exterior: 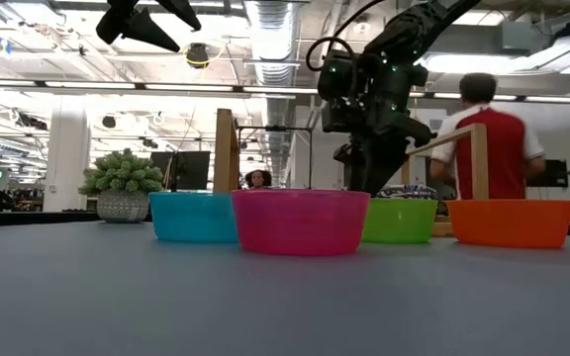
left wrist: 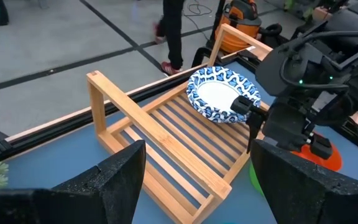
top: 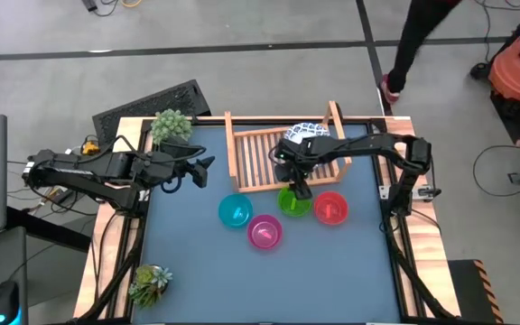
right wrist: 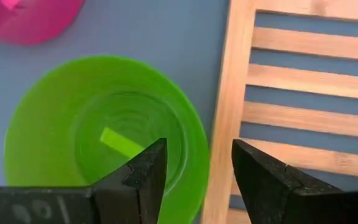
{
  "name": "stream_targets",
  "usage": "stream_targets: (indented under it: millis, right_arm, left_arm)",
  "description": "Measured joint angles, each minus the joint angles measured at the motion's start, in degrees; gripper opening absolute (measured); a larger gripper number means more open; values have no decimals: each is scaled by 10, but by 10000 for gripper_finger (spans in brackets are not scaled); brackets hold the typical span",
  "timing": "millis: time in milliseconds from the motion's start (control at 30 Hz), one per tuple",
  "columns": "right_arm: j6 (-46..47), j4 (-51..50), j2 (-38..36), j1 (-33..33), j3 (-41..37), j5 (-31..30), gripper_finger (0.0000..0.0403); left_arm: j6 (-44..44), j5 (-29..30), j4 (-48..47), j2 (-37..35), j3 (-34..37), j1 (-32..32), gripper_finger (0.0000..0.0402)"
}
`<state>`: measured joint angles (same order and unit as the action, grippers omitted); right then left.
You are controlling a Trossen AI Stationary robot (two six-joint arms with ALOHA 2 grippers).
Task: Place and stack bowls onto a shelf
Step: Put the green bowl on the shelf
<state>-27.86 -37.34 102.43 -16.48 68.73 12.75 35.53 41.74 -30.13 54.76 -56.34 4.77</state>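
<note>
The wooden shelf [top: 269,158] stands at the table's far middle. One white bowl with a blue patterned rim [top: 307,135] rests on its slats at the right end; it also shows in the left wrist view [left wrist: 219,93]. The teal bowl [top: 235,213], magenta bowl [top: 265,232], green bowl [top: 290,204] and red bowl [top: 330,208] sit on the table in front of the shelf. My right gripper [right wrist: 199,146] is open, pointing down over the green bowl [right wrist: 104,143], with its fingers either side of the rim nearest the shelf. My left gripper [left wrist: 197,162] is open and empty, held high left of the shelf.
A potted plant [top: 171,125] stands at the far left corner and another [top: 150,282] at the near left. A black mat [top: 147,106] lies beyond the table's far left. A person [exterior: 488,138] stands behind the table. The shelf's front rail [right wrist: 229,93] runs close beside the green bowl.
</note>
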Motion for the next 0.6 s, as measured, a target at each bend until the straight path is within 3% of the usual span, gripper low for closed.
stream_targets:
  millis: [400, 600]
  right_arm:
    - [5, 20, 0, -2, -37, -10, 197]
    - [6, 24, 0, 0, -37, -40, 145]
  left_arm:
    - [3, 0, 0, 0, 0, 0, 274]
    - [3, 0, 0, 0, 0, 0, 274]
